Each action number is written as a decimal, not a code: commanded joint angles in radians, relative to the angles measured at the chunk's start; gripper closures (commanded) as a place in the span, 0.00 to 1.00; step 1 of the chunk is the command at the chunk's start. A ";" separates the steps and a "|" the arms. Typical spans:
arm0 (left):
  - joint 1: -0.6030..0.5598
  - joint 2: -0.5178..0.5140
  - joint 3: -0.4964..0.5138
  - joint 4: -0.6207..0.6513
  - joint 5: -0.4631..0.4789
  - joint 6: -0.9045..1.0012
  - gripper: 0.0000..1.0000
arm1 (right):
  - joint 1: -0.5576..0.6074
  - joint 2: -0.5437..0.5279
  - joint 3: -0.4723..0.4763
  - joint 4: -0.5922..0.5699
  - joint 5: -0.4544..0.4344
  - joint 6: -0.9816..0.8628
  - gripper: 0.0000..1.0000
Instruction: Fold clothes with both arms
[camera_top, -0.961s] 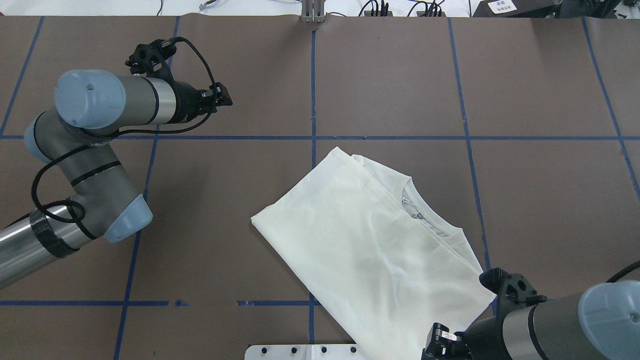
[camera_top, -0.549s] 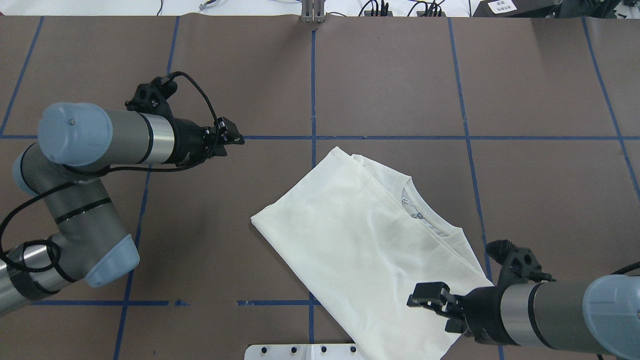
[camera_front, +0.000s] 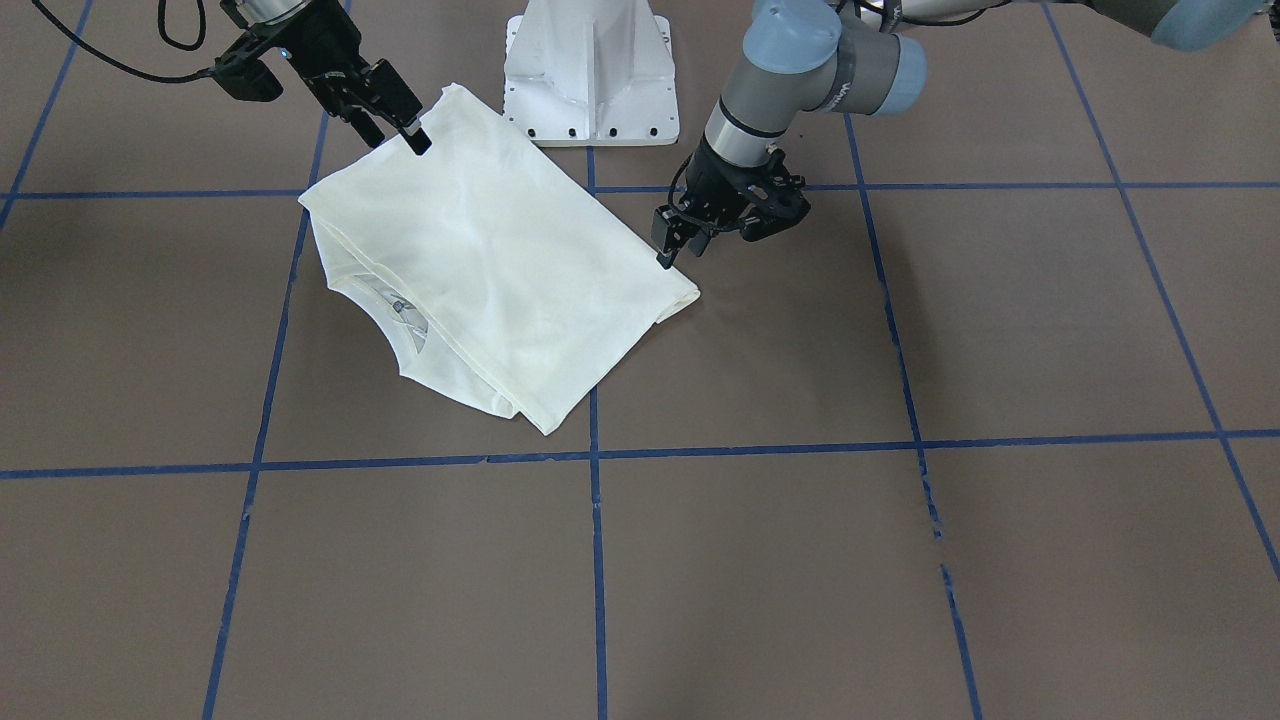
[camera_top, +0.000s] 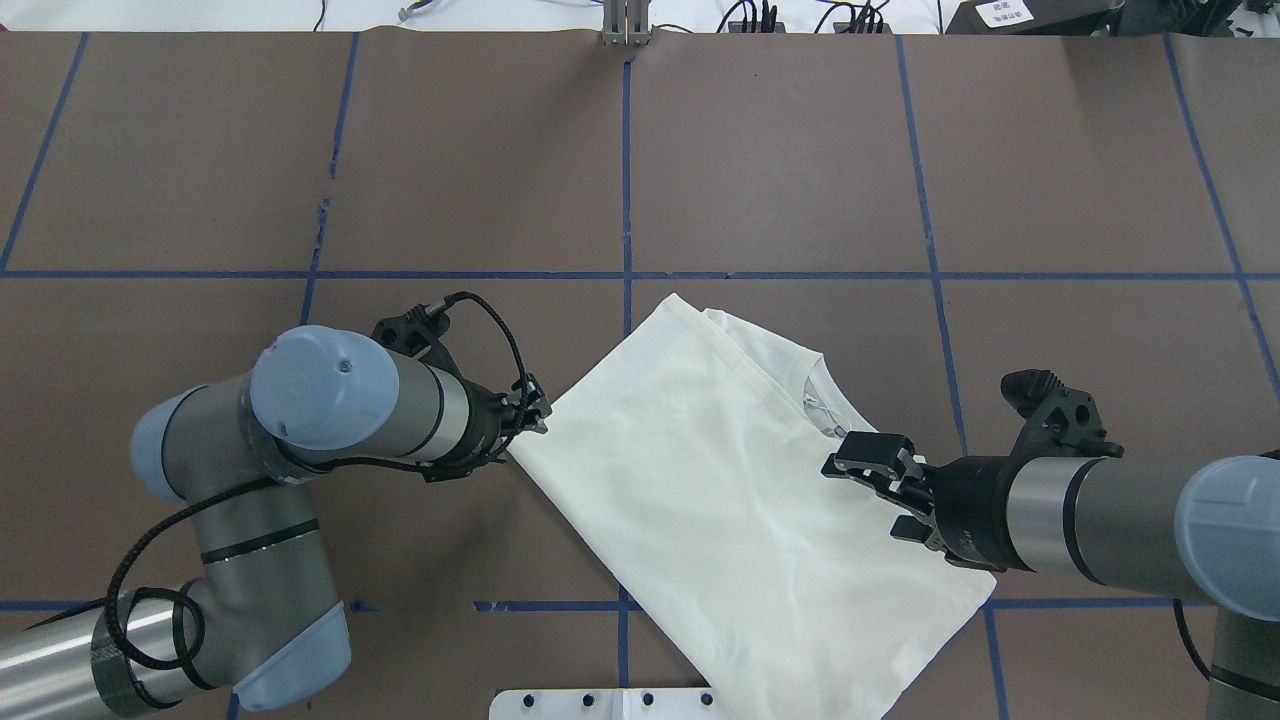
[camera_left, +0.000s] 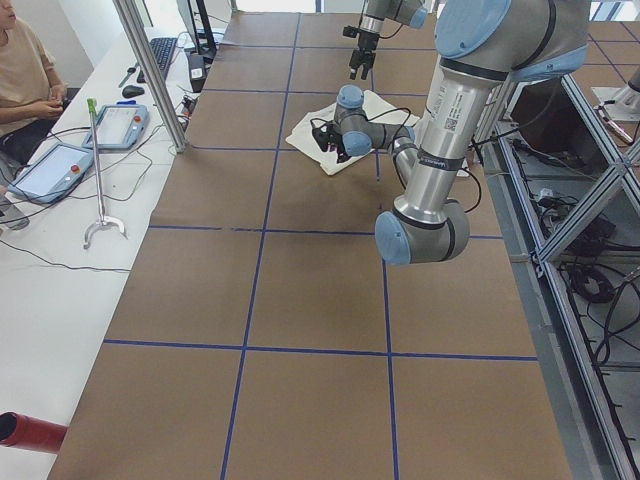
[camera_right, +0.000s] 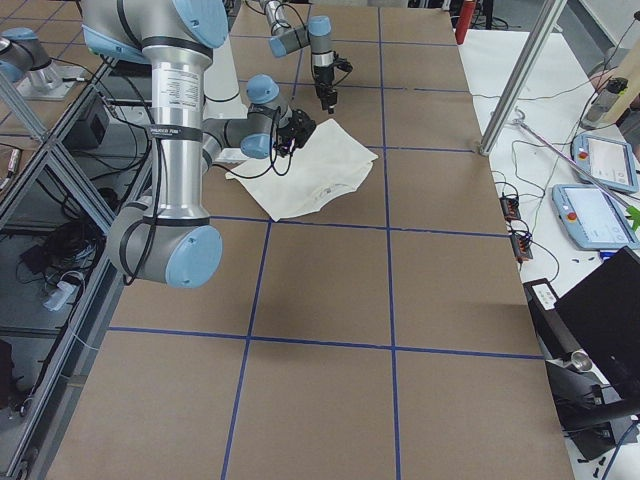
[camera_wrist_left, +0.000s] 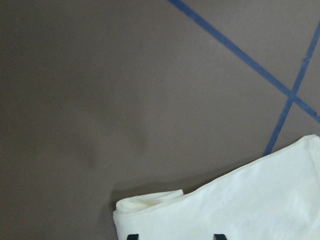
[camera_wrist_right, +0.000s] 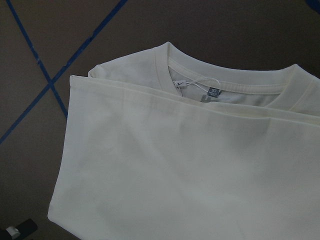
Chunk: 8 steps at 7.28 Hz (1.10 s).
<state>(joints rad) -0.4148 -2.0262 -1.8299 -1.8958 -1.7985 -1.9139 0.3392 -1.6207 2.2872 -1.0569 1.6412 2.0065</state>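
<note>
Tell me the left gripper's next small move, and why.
Probably lower the left gripper and close on the folded corner of the cream T-shirt. Its jaws stand open just over that corner, not yet gripping, while the right gripper hovers open by the collar.

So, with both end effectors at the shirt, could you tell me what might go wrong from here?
1. The left end effector is open over the folded corner of the T-shirt, where layers are stacked and one curls out. It may pinch only the top layer, and the fold could open on lifting.
2. The right end effector hovers open above the cloth beside the collar, inside the edge. Shutting there may bunch fabric rather than grip a clean edge.
</note>
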 joint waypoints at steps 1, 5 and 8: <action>0.025 -0.009 0.041 0.014 -0.001 -0.010 0.41 | 0.006 0.001 -0.009 0.000 -0.003 0.000 0.00; 0.028 -0.022 0.083 0.007 0.019 -0.001 0.45 | 0.003 0.001 -0.023 0.000 -0.007 0.000 0.00; 0.027 -0.025 0.121 -0.045 0.030 -0.002 0.72 | 0.001 0.004 -0.038 0.000 -0.007 0.000 0.00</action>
<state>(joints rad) -0.3875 -2.0492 -1.7157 -1.9301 -1.7714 -1.9147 0.3415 -1.6181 2.2502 -1.0569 1.6338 2.0065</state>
